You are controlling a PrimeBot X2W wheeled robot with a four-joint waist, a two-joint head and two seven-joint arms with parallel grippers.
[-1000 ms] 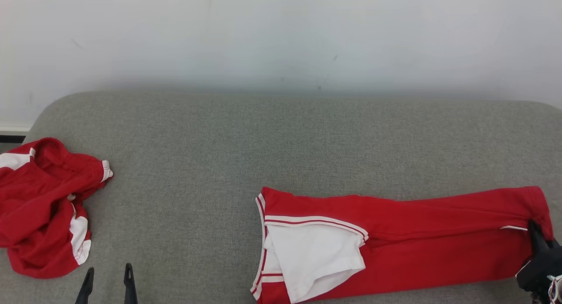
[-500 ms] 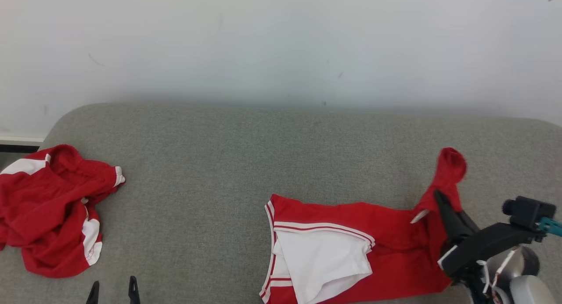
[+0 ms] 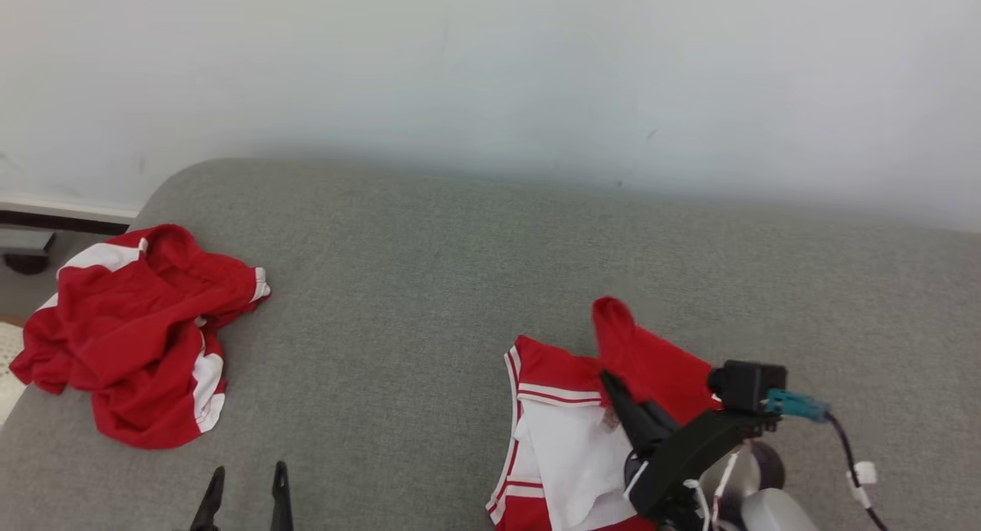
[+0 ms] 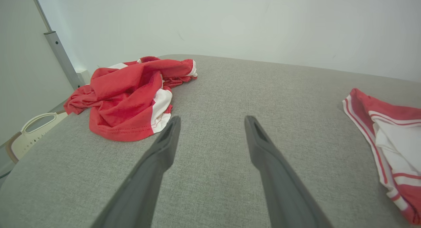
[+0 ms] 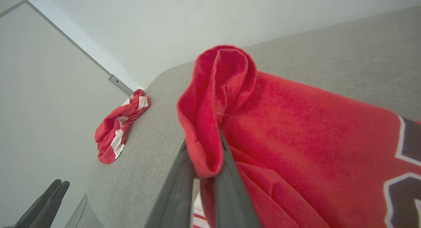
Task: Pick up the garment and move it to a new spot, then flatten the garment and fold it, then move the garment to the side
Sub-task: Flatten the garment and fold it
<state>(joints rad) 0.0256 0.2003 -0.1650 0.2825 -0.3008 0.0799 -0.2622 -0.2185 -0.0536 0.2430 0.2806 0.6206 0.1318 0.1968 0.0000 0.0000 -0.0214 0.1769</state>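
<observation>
Garment (image 3: 567, 439), red with a white panel and striped trim, was seen right of centre at the near edge of the grey padded bench (image 3: 429, 286). From the left, a crumpled red-and-white heap (image 3: 138, 332) was found near the bench's left end, and the left claw (image 3: 250, 470) was held spread wide and empty over bare fabric, near that heap and to its right. Further right, a red fold of the garment was pinched in the tightly narrowed right claw (image 3: 609, 379) and was raised above the white panel, while the rest was spread on the bench.
</observation>
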